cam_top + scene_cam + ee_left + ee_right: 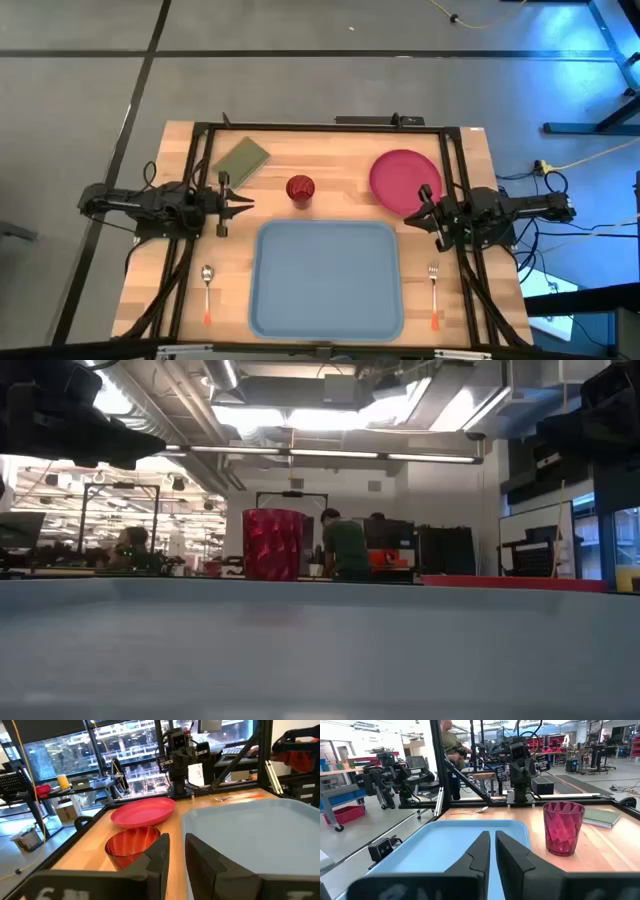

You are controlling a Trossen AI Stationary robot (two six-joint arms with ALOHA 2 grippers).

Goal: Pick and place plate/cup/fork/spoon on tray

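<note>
The light blue tray [325,278] lies at the table's near middle. The dark red cup [300,189] stands upright just beyond the tray's far edge; it also shows in the right wrist view [563,827]. The pink-red plate [403,180] lies flat at the far right. The spoon [207,290] lies left of the tray and the fork [434,292] right of it, handles toward the near edge. My left gripper [246,204] is slightly open and empty, left of the cup. My right gripper [409,215] is shut and empty, above the plate's near edge.
A small olive-green flat rectangle [241,160] lies at the far left of the table. A dark frame [330,127] runs around the table's edges. A person [345,550] stands in the room far behind the table.
</note>
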